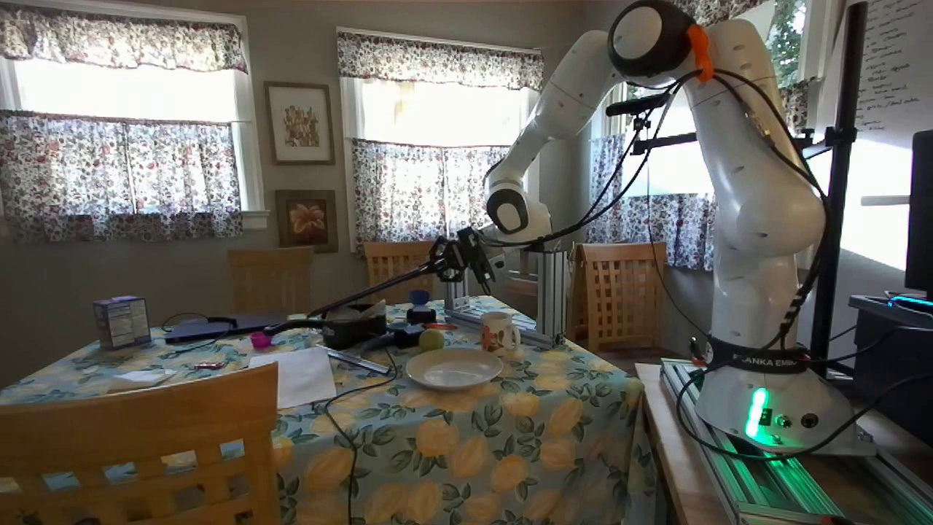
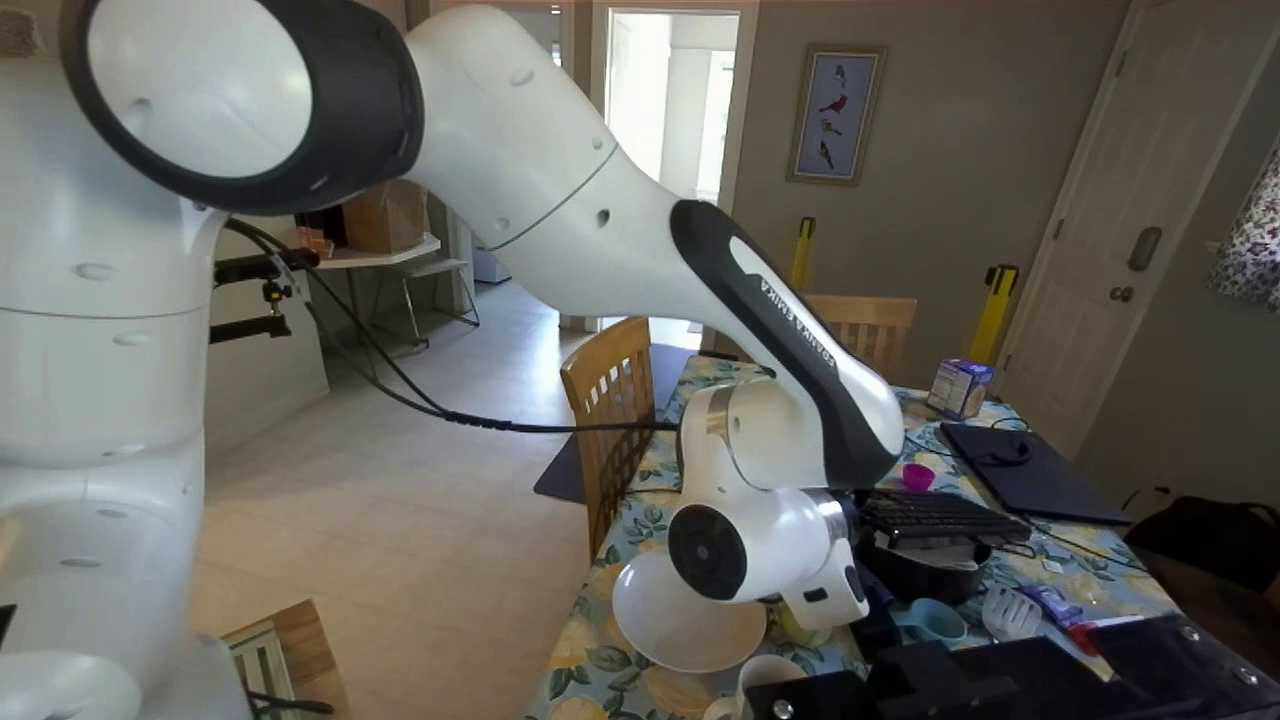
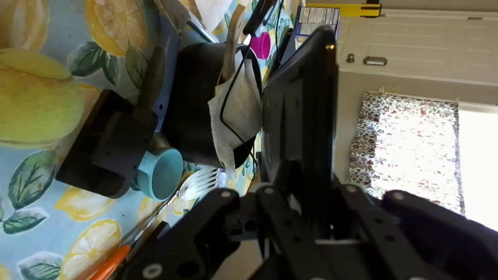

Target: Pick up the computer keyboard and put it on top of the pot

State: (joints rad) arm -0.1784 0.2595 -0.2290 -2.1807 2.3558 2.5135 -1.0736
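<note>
Gripper [image 1: 444,262] clamped on keyboard [image 3: 297,112] by one end, mid-frame in an exterior view. Likely light, stiff; overhang may twist, mid-length hold should balance better.

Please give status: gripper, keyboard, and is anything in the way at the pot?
Gripper closed on the keyboard. It hangs tilted above the pot, contact unclear. Possibly in the way: pale cloth or paper, wooden handle in pot.
</note>
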